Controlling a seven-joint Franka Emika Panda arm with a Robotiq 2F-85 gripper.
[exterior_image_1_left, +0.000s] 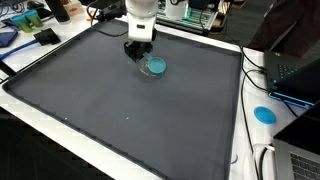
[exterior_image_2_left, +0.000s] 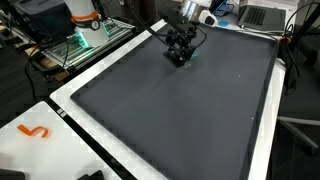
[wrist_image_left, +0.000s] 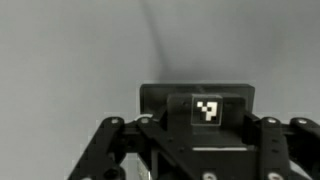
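My gripper (exterior_image_1_left: 139, 52) hangs low over the dark grey mat (exterior_image_1_left: 120, 100) near its far edge; it also shows in the other exterior view (exterior_image_2_left: 180, 52). A small round light-blue dish (exterior_image_1_left: 155, 67) is held in the fingers, a little above the mat. In the wrist view only the gripper's black body and side linkages show, with a black plate carrying a black-and-white square tag (wrist_image_left: 207, 109) in the middle. The fingertips are hidden behind that plate, and the blue dish is out of that view.
A white border (exterior_image_1_left: 238, 120) frames the mat. A blue disc (exterior_image_1_left: 264, 114) and a laptop (exterior_image_1_left: 298, 70) sit beyond one side, with cables and clutter (exterior_image_1_left: 30, 25) at the back. An orange hook shape (exterior_image_2_left: 34, 131) lies on the white table, and my own robot base (exterior_image_2_left: 86, 20) stands nearby.
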